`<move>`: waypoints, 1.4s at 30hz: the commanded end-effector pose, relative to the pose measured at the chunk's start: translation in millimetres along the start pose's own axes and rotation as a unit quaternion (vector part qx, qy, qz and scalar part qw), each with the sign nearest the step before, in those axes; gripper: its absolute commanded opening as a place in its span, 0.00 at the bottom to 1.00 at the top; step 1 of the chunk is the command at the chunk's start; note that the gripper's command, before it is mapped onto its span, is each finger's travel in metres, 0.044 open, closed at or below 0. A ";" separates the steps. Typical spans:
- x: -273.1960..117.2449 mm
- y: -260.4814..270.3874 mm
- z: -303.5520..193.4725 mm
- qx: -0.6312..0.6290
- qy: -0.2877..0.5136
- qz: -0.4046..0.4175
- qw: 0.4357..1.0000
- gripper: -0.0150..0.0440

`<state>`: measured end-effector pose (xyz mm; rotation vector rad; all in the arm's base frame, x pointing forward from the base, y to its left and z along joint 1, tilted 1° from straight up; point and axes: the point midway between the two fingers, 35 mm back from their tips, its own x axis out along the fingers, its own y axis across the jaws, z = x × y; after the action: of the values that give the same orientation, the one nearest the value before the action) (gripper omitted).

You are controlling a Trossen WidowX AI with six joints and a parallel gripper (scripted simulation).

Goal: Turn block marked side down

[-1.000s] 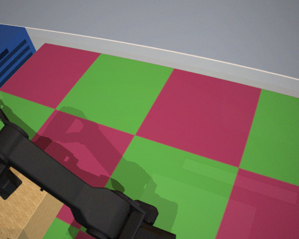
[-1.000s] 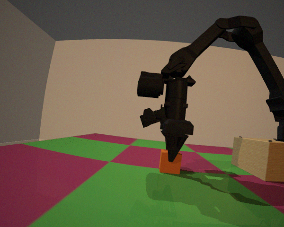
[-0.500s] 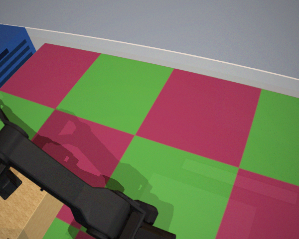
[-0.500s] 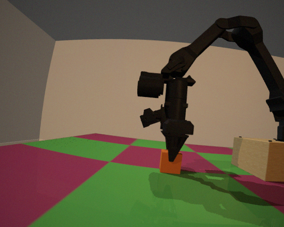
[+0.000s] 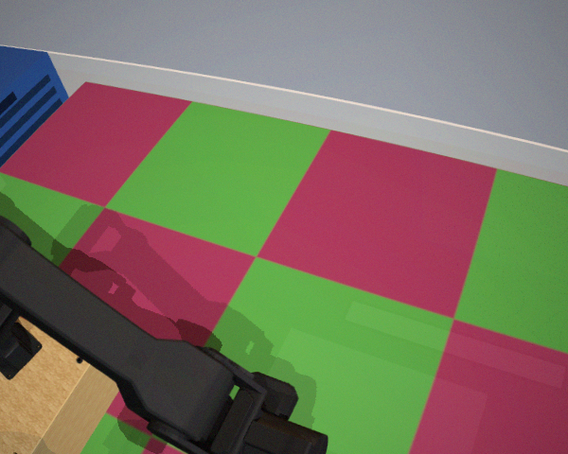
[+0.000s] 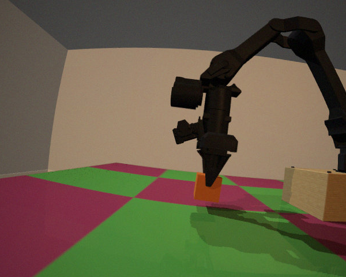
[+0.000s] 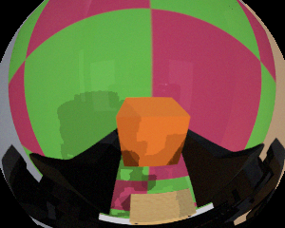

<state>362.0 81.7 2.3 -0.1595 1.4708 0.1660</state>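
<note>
An orange block (image 6: pixel 200 193) (image 7: pixel 154 108) is held a little above the checkered table (image 5: pixel 372 219) (image 6: pixel 92 238) (image 7: pixel 204 57), with its shadow apart below it in the exterior view. My gripper (image 6: pixel 209 182) (image 7: pixel 151 131) points down and is shut on the block, one finger on each side. The block looks nearly upright, with a slight tilt in the exterior view. No mark shows on the faces in view; the underside and the faces against the fingers are hidden. The top view shows neither the block nor the fingertips.
The wooden base block (image 5: pixel 25 391) (image 6: pixel 341 197) (image 7: pixel 157 208) stands under the arm's base. A blue slotted object (image 5: pixel 20 97) stands at the left in the top view. Walls (image 6: pixel 122 104) stand beyond the table.
</note>
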 end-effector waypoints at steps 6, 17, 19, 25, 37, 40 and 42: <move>2.8 0.3 1.1 0.000 -0.070 0.000 0.998 0.25; 4.8 0.3 -0.7 0.000 -0.155 0.000 0.988 0.25; 4.5 0.2 -1.5 0.001 -0.171 0.000 0.985 0.25; 2.5 0.2 -4.9 0.001 -0.217 0.001 0.976 0.25; 7.7 0.3 -3.5 0.001 -0.253 0.001 0.968 0.25; 14.8 0.4 -0.3 0.000 -0.273 0.001 0.962 0.25; 19.1 0.5 1.4 0.000 -0.287 0.001 0.958 0.25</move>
<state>364.6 83.3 -6.4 -0.0967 0.9195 0.1964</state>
